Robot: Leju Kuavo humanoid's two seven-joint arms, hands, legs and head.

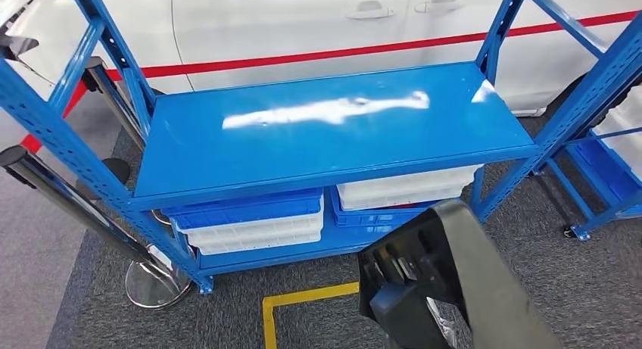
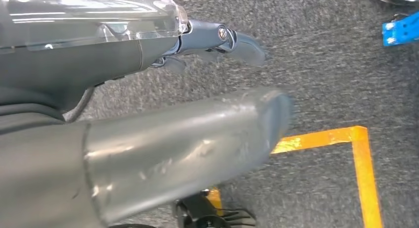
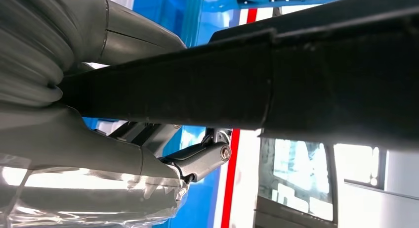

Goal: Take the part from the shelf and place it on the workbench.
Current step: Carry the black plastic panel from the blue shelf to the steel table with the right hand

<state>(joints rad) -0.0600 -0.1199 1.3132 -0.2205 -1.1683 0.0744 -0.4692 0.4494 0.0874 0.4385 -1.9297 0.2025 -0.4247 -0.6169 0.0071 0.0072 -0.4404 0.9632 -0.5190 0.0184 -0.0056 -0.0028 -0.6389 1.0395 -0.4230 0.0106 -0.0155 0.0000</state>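
A large black moulded part [image 1: 439, 281] hangs low at the right in the head view, in front of the blue shelf [image 1: 333, 129], whose top board is bare. In the right wrist view the same black part [image 3: 296, 84] runs across my right hand [image 3: 99, 139], which grips it with the thick thumb on one side and the dark fingers [image 3: 202, 159] on the other. My left hand [image 2: 123, 89] hangs over the grey carpet with its thumb [image 2: 188, 144] and fingers [image 2: 232, 40] stretched out and nothing in it.
The shelf's lower level holds a blue bin [image 1: 250, 207] and white bins [image 1: 401, 186]. A white car [image 1: 303, 23] stands behind it. A second blue rack [image 1: 606, 160] is at the right, a chrome post base [image 1: 155, 285] at the left, and yellow floor tape [image 1: 303, 296] in front.
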